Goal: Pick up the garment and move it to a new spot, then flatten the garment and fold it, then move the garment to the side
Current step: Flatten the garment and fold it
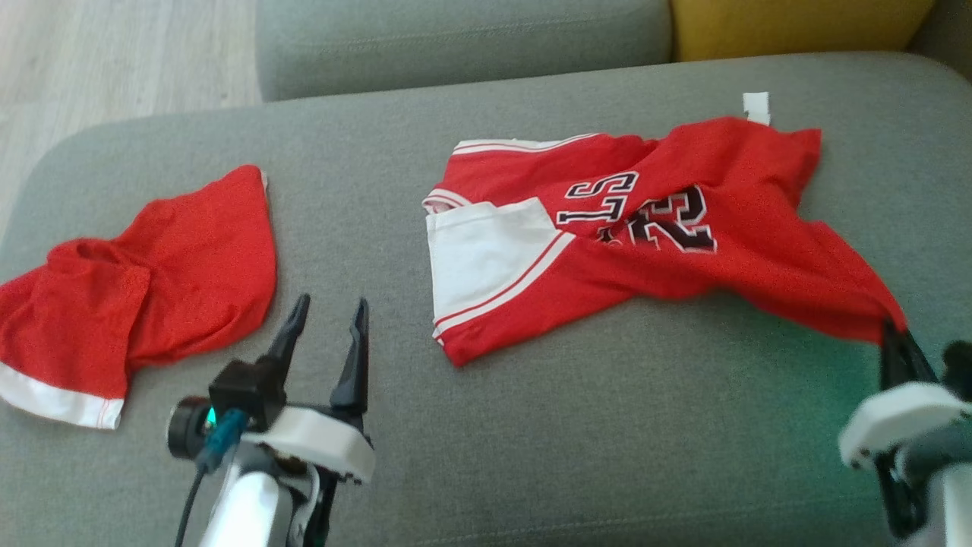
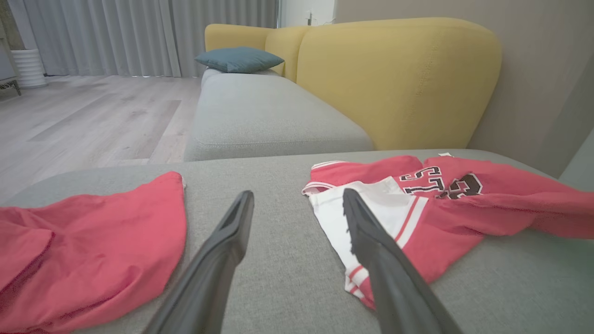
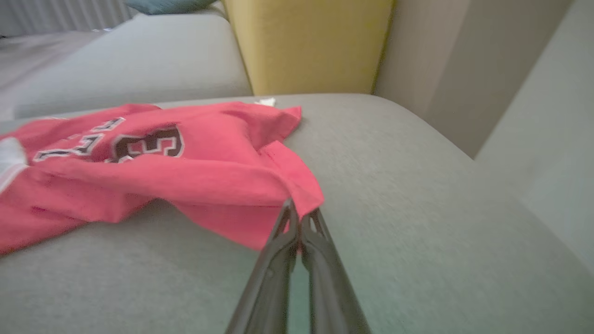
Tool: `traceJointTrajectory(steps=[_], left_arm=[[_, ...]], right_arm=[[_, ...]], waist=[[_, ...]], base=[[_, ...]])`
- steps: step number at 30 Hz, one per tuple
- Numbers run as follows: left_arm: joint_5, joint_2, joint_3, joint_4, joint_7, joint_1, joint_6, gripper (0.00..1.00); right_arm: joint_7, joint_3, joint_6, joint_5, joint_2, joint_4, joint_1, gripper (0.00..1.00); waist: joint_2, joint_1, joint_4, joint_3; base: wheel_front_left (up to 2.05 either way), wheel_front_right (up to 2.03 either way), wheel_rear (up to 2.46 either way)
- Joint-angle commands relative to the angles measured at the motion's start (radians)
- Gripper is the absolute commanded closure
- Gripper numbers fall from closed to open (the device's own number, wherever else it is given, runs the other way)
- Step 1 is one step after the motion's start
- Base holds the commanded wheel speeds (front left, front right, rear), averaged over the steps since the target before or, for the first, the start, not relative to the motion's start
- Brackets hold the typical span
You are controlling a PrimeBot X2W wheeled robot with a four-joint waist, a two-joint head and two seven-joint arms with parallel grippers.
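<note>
The red jersey (image 1: 607, 281) (image 2: 445, 218) (image 3: 185, 176) lies crumpled and twisted on the right half of the grey sofa cushion (image 1: 607, 456). Its white side panel (image 1: 478, 258) with red piping faces left. Black, white-edged lettering (image 1: 653, 216) shows sideways across the middle. A small white tag (image 1: 756, 106) sticks out at the far edge. The near right corner is lifted slightly, pinched in the closed right pincer (image 1: 890, 330) (image 3: 301, 218).

Red jersey (image 1: 759, 251) with white side panel, white striping, black white-edged lettering, toward right edge of grey cushion (image 1: 531, 425). Plain red shorts (image 1: 190, 266), white hem band, at left edge. Mustard-yellow backrest (image 2: 399, 79); teal pillow (image 2: 239, 59); pale wood floor (image 2: 93, 116).
</note>
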Motion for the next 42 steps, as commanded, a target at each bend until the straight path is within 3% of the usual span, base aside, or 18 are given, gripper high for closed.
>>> traceJointTrajectory(steps=[1, 3, 4, 5, 13, 20, 31, 42], left_arm=[[0.000, 0.007, 0.039, -0.026, -0.012, -0.008, 0.007, 0.00], [0.000, 0.007, 0.041, -0.026, -0.012, 0.000, 0.009, 0.00], [0.000, 0.007, 0.040, -0.027, -0.012, 0.003, 0.010, 0.00], [0.000, 0.007, 0.038, -0.029, -0.012, 0.005, 0.010, 0.00], [-0.003, 0.007, 0.031, -0.035, -0.012, 0.010, 0.017, 0.00], [-0.005, 0.007, 0.030, -0.043, -0.012, 0.005, 0.018, 0.00], [0.019, 0.007, 0.010, -0.003, -0.012, -0.121, -0.021, 0.00], [0.061, 0.032, -0.081, 0.337, 0.064, -0.477, -0.093, 0.00]], right_arm=[[0.008, 0.005, 0.007, -0.025, -0.021, -0.043, -0.007, 1.00], [0.018, -0.023, 0.007, -0.061, -0.022, -0.050, 0.004, 1.00], [0.020, -0.038, 0.007, -0.070, -0.017, -0.051, 0.005, 0.46], [0.021, -0.050, 0.007, -0.080, -0.013, -0.052, 0.005, 0.00], [-0.067, -0.046, 0.007, -0.130, 0.021, -0.118, 0.009, 0.00], [-0.178, 0.139, 0.007, 0.060, 0.025, -0.164, 0.076, 0.00], [-0.215, 0.232, 0.007, 0.098, 0.026, -0.178, 0.051, 0.00], [-0.227, 0.274, 0.007, 0.109, 0.026, -0.188, -0.007, 0.00]], waist=[[-0.0001, 0.0000, -0.006, -0.013], [-0.0001, 0.0000, -0.012, -0.023], [-0.0001, 0.0000, -0.014, -0.027], [-0.0001, 0.0000, -0.017, -0.031], [-0.0001, 0.0000, -0.033, -0.043], [-0.0001, 0.0000, -0.042, -0.037], [-0.0001, 0.0000, -0.053, 0.079], [-0.0001, 0.0000, -0.105, 0.230]], base=[[0.00, 0.00, 0.00], [0.00, 0.00, 0.00], [0.00, 0.00, 0.00], [0.00, 0.00, 0.00], [0.00, 0.00, 0.00], [0.00, 0.00, 0.00], [0.00, 0.00, 0.00], [0.00, 0.00, 0.00]])
